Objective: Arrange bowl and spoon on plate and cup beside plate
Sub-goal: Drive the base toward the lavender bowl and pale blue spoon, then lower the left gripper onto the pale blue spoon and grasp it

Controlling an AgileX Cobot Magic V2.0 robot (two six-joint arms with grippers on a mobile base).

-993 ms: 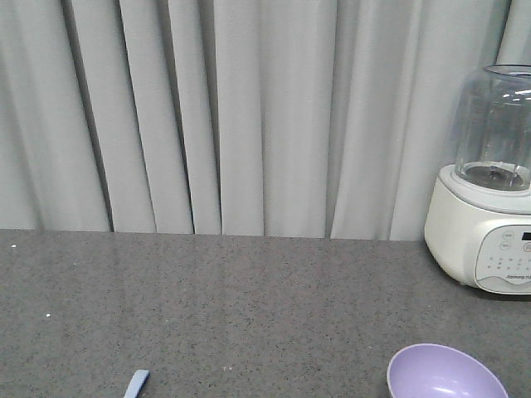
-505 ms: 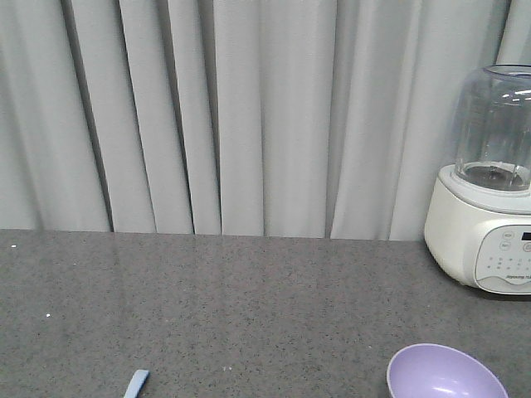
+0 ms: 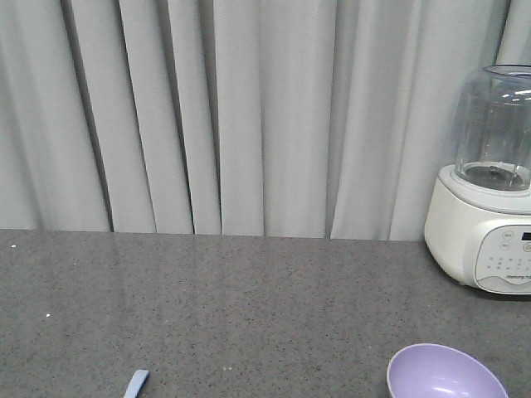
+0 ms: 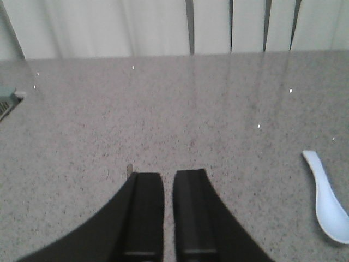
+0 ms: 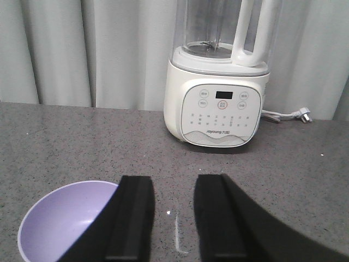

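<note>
Nothing is arranged yet: the round lavender plastic bowl (image 5: 60, 218) sits toward the grey speckled counter's (image 3: 249, 298) right end by the spread, empty right gripper (image 5: 173, 185), the pale blue plastic spoon (image 4: 327, 202) lies beside the nearly closed, empty left gripper (image 4: 168, 183), and plate and cup are out of view.

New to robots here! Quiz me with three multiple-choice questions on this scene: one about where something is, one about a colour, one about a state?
1. Where is the bowl? A in a sink; B on the counter, left of the right gripper; C on a shelf.
2. The spoon's colour? A red; B black; C pale blue.
3. The right gripper is: A open, empty; B shut on the bowl; C shut on the spoon.
Answers: B, grey counter lies under it; C, the left wrist view shows it; A, a gap shows between its fingers.
</note>
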